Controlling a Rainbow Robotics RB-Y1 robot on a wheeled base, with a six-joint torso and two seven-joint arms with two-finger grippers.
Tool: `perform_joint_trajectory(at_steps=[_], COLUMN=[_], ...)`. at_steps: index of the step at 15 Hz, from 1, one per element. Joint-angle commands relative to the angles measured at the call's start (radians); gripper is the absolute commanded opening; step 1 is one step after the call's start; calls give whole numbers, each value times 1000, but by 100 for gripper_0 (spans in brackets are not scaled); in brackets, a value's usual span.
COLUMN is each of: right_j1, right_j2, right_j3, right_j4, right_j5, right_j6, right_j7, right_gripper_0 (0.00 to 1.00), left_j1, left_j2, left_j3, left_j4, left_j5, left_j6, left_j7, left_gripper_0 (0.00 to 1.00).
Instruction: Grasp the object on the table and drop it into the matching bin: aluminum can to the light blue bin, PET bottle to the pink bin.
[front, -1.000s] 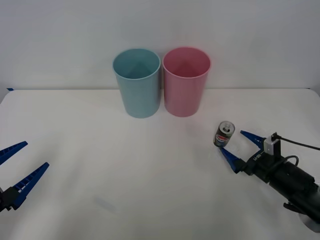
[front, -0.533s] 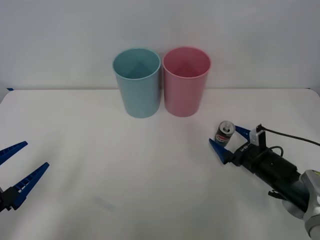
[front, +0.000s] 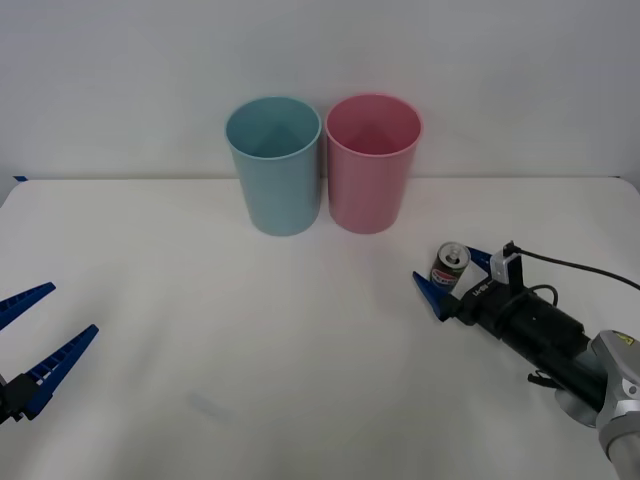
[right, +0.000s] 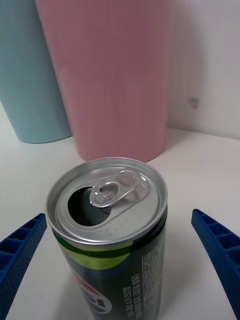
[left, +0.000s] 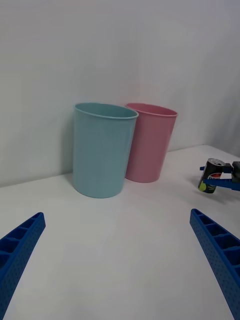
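Standing upright on the white worktop (front: 200, 300), the aluminum can (front: 449, 270) sits between the wide-open jaws of the right gripper (front: 452, 272), its tab already pulled. Likely empty, it looks light, thin-walled and easily dented, so a gentle grip at mid-body seems wise. Beyond stand the light blue bin (front: 273, 166) and pink bin (front: 372, 163); the left gripper (front: 35, 335) waits, jaws spread.
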Motion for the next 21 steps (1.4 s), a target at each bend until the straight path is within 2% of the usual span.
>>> perform_joint_trajectory(at_steps=[1, 2, 14, 19, 21], right_j1=[0, -1, 0, 17, 32], right_j2=[0, 0, -5, -14, -20], right_j3=[-1, -1, -3, 20, 42], right_j4=[0, 0, -20, -98, -152], right_j5=[0, 0, -8, -8, -8], right_j6=[3, 3, -13, -33, -40], right_j7=[3, 5, -6, -46, -109], right_gripper_0=[6, 0, 0, 0, 0], left_j1=[0, 0, 0, 0, 0], left_j2=[0, 0, 0, 0, 0], left_j3=[0, 0, 0, 0, 0], left_j4=[0, 0, 0, 0, 0], left_j5=[0, 0, 0, 0, 0], left_j6=[0, 0, 0, 0, 0], left_j7=[0, 0, 0, 0, 0], left_gripper_0=[100, 100, 100, 100, 100])
